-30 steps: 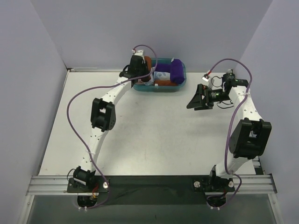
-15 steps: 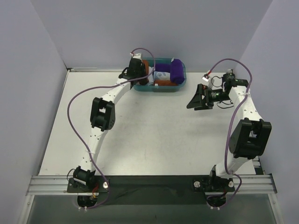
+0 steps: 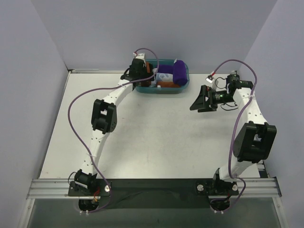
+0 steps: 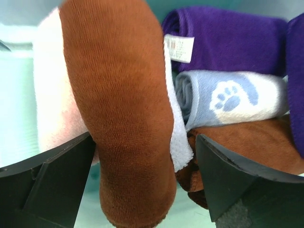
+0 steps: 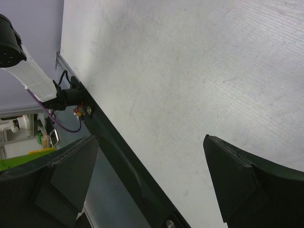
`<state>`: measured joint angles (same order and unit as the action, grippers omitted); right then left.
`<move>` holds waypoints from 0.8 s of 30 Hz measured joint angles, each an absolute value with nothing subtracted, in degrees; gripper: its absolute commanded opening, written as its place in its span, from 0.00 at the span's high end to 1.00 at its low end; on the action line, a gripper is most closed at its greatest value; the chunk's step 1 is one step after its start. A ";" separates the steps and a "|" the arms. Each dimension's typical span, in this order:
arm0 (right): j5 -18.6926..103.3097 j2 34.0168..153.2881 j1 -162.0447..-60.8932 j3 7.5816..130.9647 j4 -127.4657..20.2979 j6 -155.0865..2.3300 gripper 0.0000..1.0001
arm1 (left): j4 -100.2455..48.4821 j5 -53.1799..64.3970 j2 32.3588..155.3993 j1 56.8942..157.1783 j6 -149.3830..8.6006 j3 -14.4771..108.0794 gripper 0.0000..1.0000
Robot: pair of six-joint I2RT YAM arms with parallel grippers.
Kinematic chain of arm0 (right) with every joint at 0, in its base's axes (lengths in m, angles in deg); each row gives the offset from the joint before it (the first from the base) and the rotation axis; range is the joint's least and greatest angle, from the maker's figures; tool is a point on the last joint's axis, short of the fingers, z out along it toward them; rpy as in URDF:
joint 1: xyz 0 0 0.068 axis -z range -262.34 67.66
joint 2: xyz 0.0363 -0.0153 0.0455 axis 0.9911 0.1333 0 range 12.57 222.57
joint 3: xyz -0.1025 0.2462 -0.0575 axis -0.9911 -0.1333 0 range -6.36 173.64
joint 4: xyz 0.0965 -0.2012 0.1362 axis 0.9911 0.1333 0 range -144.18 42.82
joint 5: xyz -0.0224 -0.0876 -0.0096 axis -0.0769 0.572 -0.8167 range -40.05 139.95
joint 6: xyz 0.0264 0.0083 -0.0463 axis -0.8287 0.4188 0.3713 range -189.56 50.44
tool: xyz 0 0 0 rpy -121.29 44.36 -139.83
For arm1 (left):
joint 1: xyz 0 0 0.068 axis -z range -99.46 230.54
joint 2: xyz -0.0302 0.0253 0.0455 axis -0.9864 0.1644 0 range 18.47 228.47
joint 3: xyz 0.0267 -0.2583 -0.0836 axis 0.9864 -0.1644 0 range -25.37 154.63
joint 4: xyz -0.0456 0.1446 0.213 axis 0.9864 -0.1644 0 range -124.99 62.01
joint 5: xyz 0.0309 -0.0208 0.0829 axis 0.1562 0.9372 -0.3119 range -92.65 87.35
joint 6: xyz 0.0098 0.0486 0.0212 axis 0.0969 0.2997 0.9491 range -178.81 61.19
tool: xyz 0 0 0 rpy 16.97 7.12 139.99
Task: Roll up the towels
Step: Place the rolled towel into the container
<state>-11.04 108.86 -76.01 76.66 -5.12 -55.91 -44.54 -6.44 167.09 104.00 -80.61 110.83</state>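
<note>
While my left gripper hangs spread wide with nothing clamped, its fingers straddle the rolled rust-brown towel, which sits in the teal bin against a pink cloth. Rolled purple towel lies near it in the same bin, next to a pale blue paw-print cloth. Right gripper also open, holding nothing, above the table, well apart from the bin.

Teal plastic bin sitting at far edge of white tabletop. Inside: rolled pale-blue cloth with white paw print lying on side, pale pink terry cloth at left, white textured cloth between.
</note>
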 measured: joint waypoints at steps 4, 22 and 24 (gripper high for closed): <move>-10.91 106.96 -76.01 76.66 -5.14 -56.09 0.00 | -44.94 -7.21 165.23 104.00 -78.14 112.04 0.03; -0.40 99.77 -76.17 76.82 -6.50 -57.79 0.00 | -57.57 -1.40 123.16 103.69 -58.36 83.58 0.03; 1.55 97.98 -76.78 74.43 -7.98 -58.25 0.00 | -58.90 0.66 116.10 103.37 -57.66 75.12 0.03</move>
<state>1.55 97.98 -76.78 74.43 -7.98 -58.25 -58.90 0.66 116.10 103.37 -57.66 75.12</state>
